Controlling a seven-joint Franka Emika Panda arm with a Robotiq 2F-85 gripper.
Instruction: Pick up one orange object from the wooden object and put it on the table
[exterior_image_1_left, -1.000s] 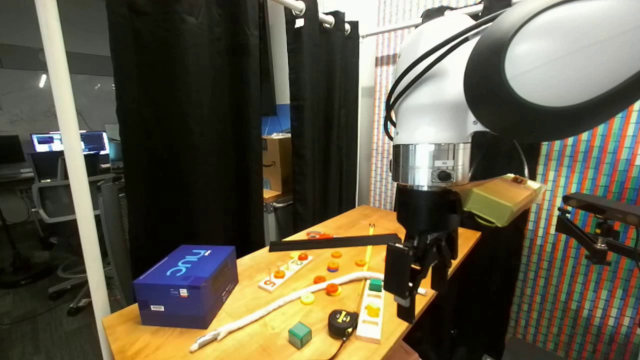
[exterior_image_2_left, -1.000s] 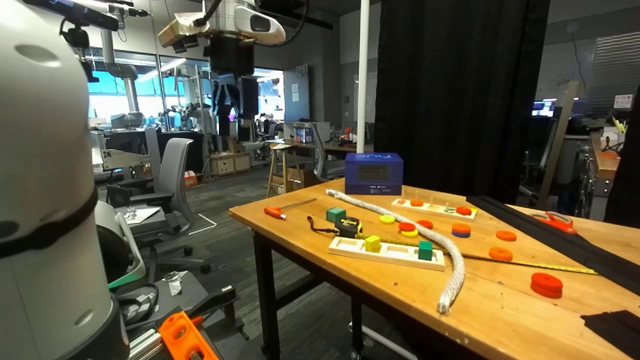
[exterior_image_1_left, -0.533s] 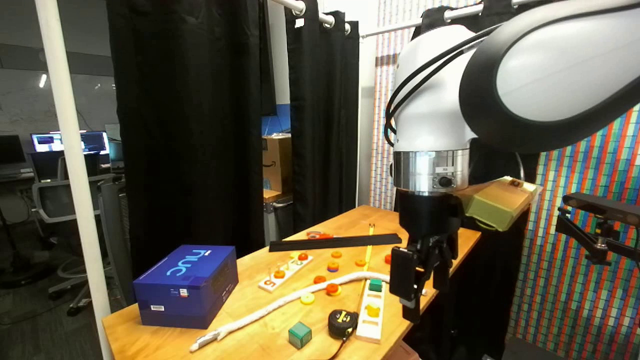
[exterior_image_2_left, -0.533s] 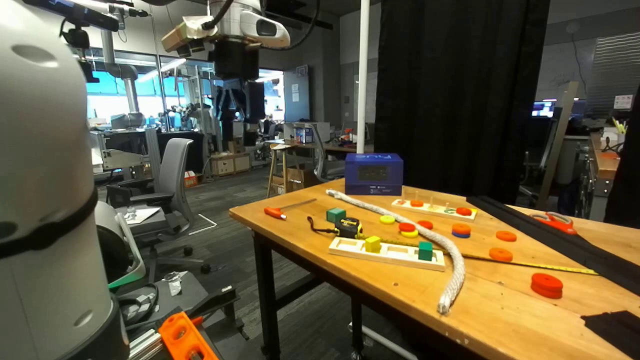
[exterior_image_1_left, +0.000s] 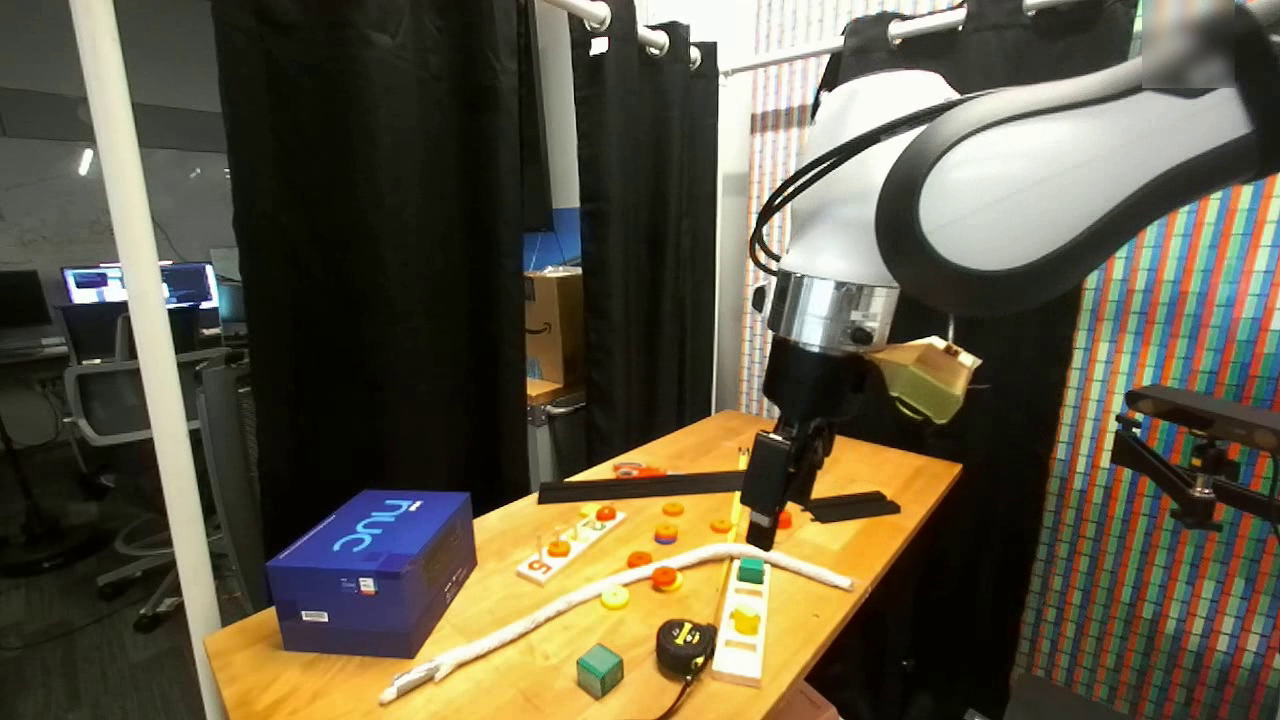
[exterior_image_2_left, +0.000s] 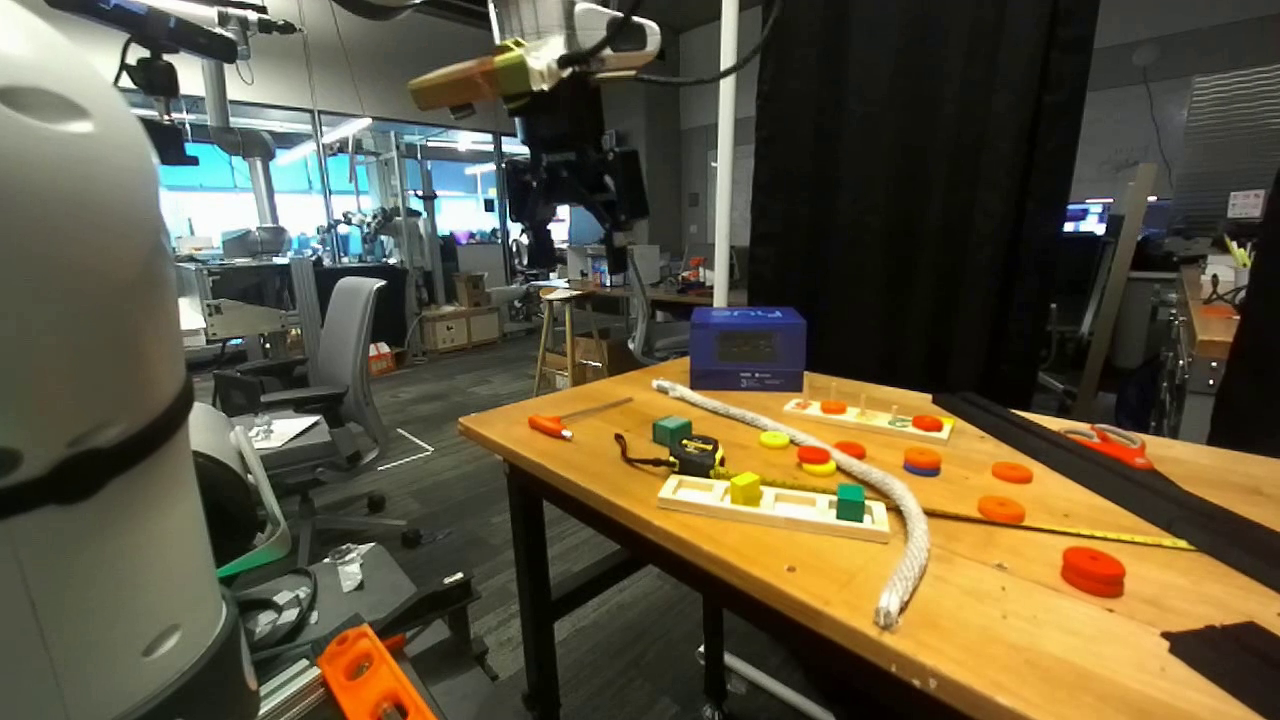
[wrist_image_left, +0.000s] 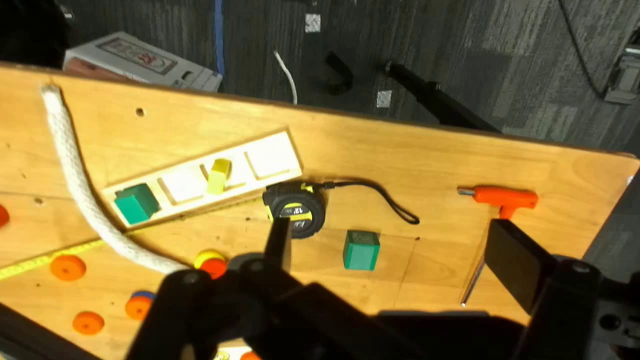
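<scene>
The pale-wood peg board (exterior_image_1_left: 584, 534) lies on the table (exterior_image_1_left: 520, 640), left of the white rope in that exterior view; it also shows in an exterior view (exterior_image_2_left: 876, 419). It carries an orange ring (exterior_image_1_left: 558, 548) near one end and a red-orange ring (exterior_image_1_left: 606, 513) near the other. The orange ring also shows in an exterior view (exterior_image_2_left: 833, 407). In the wrist view only a bit of the board (wrist_image_left: 232, 346) shows at the bottom edge, with the rest hidden behind the gripper. My gripper (exterior_image_2_left: 580, 258) is open and empty, high above the table; its fingers spread wide in the wrist view (wrist_image_left: 392, 235).
A slotted board (exterior_image_2_left: 790, 507) holds a yellow and a green block. A tape measure (wrist_image_left: 297, 210), a green cube (wrist_image_left: 361, 250), a white rope (exterior_image_2_left: 905, 500), loose rings (exterior_image_2_left: 1010, 471) and an orange-handled hex key (wrist_image_left: 505, 196) lie around. A blue box (exterior_image_2_left: 748, 350) stands behind.
My gripper has moved from over the table's near edge inward, leftward in one exterior view and rightward in another. It has turned and tilted, and its fingers are still wide apart. The table objects have not moved.
</scene>
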